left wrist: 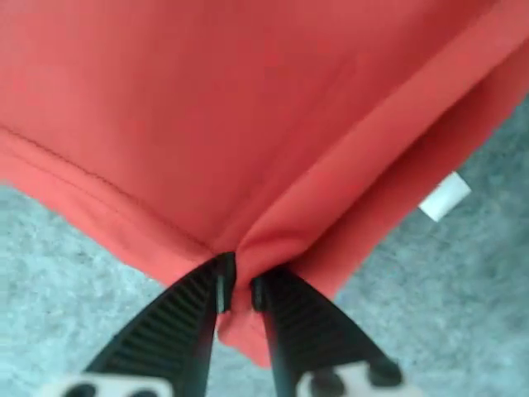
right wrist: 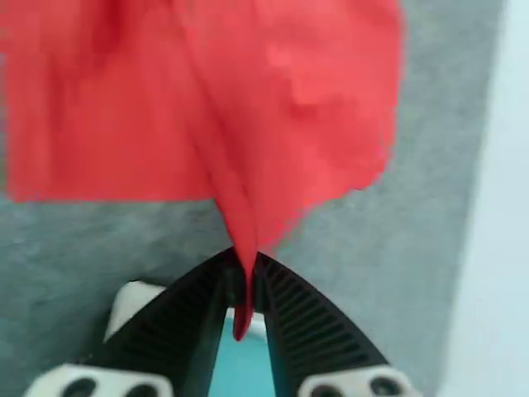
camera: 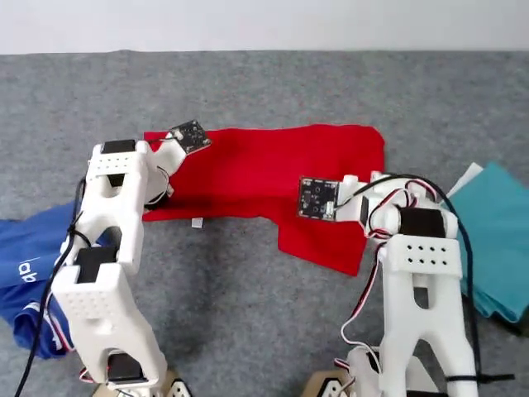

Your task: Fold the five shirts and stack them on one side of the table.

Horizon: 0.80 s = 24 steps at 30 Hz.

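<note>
high view: red shirt (camera: 264,174) lies flat mid-table; long axis runs side to side, from one arm to the other
shape: far edge roughly straight; near edge steps out into a flap by the right arm
tag: small white tag (left wrist: 445,197) on the near edge, toward the left arm
left gripper (left wrist: 235,285): clamped on a pinched fold at the shirt's left near edge
right gripper (right wrist: 242,277): clamped on a narrow fold of the shirt's right part, with cloth hanging from the tips
blue shirt (camera: 33,265): bunched at the table's left edge
teal shirt (camera: 496,240): at the right edge
table (camera: 248,314): grey felt-like surface
</note>
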Available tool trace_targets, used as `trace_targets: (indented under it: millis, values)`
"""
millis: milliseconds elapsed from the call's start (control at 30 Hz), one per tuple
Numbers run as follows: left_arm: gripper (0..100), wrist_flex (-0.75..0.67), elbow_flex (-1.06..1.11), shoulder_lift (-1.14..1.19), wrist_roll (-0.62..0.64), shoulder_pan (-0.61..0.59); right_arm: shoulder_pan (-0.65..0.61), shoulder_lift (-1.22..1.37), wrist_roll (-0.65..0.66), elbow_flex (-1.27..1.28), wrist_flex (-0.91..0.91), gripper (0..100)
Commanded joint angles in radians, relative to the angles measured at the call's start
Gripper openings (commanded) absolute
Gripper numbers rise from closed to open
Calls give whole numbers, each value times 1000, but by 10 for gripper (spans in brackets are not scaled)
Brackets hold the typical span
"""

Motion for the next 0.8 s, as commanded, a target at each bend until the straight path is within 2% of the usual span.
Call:
trace_targets:
  millis: [0,233,433,533,700,767]
  values:
    - [8,6,-47,-9,54,-21,7,-48,6,-12,94,10]
    - [9,-3,-47,-8,57,-25,-21,-48,-3,-14,191,10]
    - [9,-43,-81,-12,61,-51,-124,-45,-112,-17,232,10]
    - [9,-48,-125,-9,104,-69,-163,-38,-157,-12,228,10]
    - [13,-20,-148,-9,104,-68,-180,-38,-178,-11,226,13]
    - [47,17,-148,-12,104,-66,-176,-39,-178,-11,229,14]
